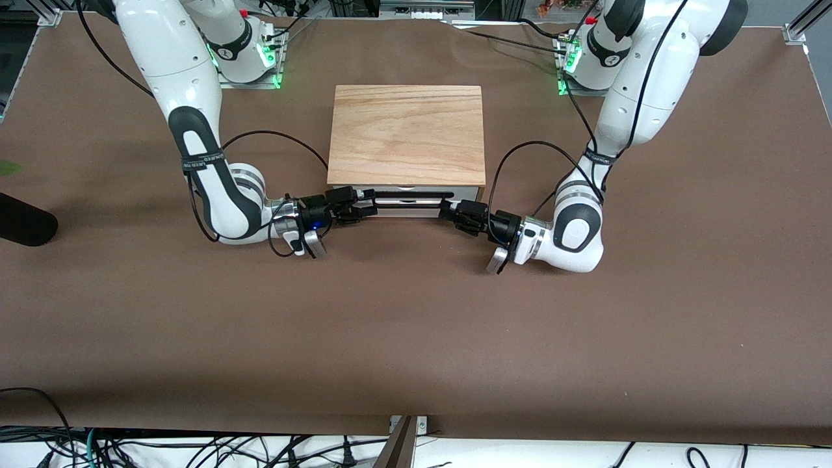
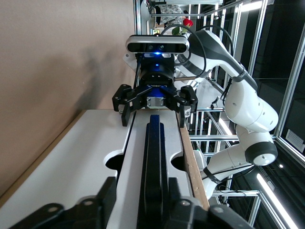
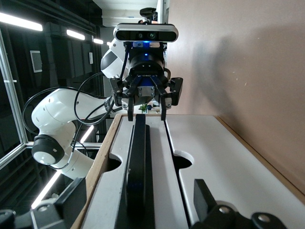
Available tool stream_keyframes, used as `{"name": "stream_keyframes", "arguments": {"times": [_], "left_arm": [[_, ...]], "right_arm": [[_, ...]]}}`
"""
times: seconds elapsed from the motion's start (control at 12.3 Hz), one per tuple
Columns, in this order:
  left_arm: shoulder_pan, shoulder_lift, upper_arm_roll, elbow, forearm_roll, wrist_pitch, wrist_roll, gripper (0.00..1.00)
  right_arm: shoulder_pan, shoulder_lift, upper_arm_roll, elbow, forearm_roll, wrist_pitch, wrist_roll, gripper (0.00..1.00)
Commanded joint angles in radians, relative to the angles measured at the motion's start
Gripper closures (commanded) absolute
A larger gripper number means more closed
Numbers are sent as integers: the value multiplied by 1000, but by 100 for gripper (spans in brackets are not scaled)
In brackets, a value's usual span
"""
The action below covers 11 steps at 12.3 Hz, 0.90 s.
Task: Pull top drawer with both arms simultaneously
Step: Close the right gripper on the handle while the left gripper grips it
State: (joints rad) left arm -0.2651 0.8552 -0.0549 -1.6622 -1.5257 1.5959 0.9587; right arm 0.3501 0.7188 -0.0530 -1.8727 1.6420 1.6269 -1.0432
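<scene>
I saw both pairs of jaws spread astride the drawer's [image 1: 416, 198] black handle [image 1: 406, 194], apparently not yet pinching it: left gripper [image 1: 453, 212] at one end, right gripper [image 1: 366, 202] at the other. The drawer sat nearly closed under the cabinet's top board [image 1: 407, 135]

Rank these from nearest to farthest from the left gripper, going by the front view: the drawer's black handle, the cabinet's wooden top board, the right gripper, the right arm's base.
1. The black handle: the left gripper is at its end, on the drawer front.
2. The wooden top board: just above the drawer.
3. The right gripper: at the handle's other end.
4. The right arm's base: at the table's top edge.
</scene>
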Motion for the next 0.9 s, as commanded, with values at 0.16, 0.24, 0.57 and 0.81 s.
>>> {"name": "stream_keyframes", "arguments": {"times": [0.16, 0.24, 0.57, 0.81], "left_arm": [[-6, -38, 0, -31, -42, 6, -6, 96], [-8, -38, 0, -28, -60, 4, -8, 100], [-8, -38, 0, -25, -70, 6, -26, 100], [-8, -39, 0, -10, -68, 4, -61, 100]], "right_arm": [[-8, -7, -2, 3, 25, -18, -26, 55], [-8, -7, -2, 3, 25, -18, -26, 62], [-11, -7, -1, 3, 27, -18, -26, 80], [-14, -5, -4, 18, 36, -16, -18, 85]]}}
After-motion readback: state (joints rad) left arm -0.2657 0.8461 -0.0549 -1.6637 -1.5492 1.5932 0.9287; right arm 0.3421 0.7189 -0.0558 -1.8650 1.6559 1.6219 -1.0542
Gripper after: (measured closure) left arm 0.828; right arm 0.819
